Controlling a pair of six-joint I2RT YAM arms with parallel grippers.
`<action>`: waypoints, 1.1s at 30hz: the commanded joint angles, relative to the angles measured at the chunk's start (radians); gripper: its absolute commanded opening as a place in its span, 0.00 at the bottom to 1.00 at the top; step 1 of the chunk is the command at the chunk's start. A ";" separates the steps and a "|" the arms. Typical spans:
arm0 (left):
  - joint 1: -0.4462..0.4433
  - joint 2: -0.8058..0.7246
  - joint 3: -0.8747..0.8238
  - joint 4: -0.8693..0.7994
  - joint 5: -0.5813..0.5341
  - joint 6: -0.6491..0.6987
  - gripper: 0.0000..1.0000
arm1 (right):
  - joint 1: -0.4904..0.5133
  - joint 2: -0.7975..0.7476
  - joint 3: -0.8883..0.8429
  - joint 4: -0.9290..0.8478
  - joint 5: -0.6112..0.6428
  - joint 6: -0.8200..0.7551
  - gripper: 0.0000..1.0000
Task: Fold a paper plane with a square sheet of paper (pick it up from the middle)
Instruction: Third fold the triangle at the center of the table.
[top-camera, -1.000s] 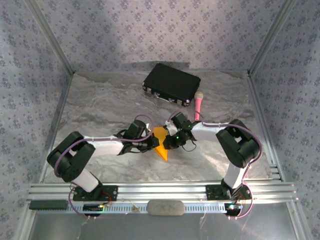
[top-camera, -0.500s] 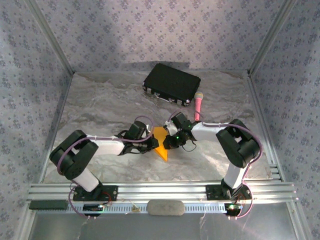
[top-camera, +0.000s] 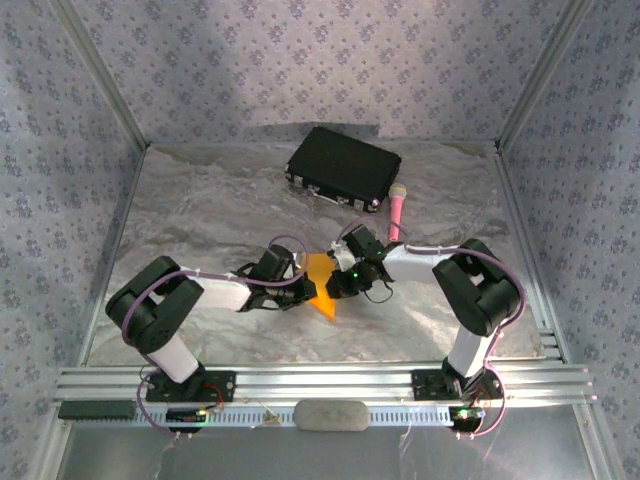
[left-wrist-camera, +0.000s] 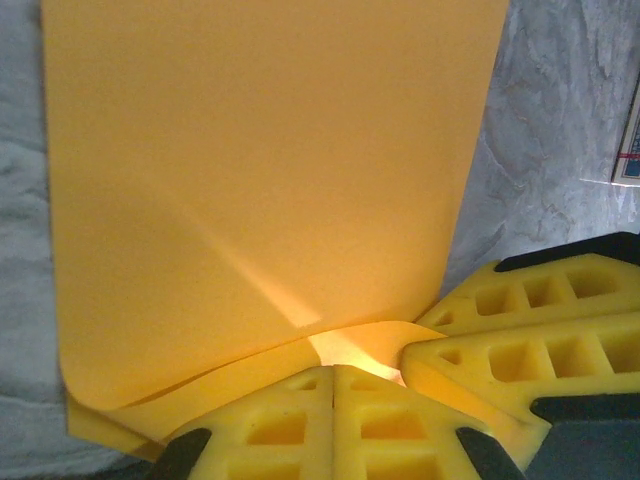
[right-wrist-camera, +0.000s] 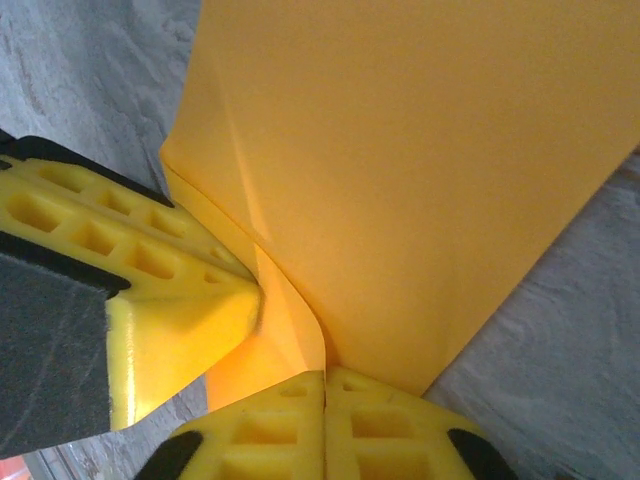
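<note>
Square sheet of paper (top-camera: 321, 290), orange-yellow, creased to a pointed wedge: pinched on opposite sides by clenched left gripper (left-wrist-camera: 333, 385) and right gripper (right-wrist-camera: 325, 388).

Grey marble-patterned tabletop (top-camera: 200, 215) under the jaws, lilac flower-print walls (top-camera: 300, 60) beyond and on both sides of them, aluminium corner posts (top-camera: 100, 80), soft diffuse light.

The table (top-camera: 200, 225) has a grey marble pattern. A black case (top-camera: 343, 166) lies near the far edge, about midway along. A pink microphone (top-camera: 396, 212) lies just beside the case's right end.
</note>
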 joint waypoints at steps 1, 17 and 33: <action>-0.005 0.018 -0.018 -0.034 -0.031 0.023 0.00 | -0.011 -0.064 -0.019 -0.018 0.018 0.039 0.17; -0.005 0.003 -0.020 -0.031 -0.039 0.017 0.00 | 0.103 -0.199 -0.097 0.058 0.030 0.274 0.05; -0.006 0.010 -0.015 -0.027 -0.032 0.019 0.00 | 0.207 -0.067 -0.061 0.076 0.106 0.330 0.01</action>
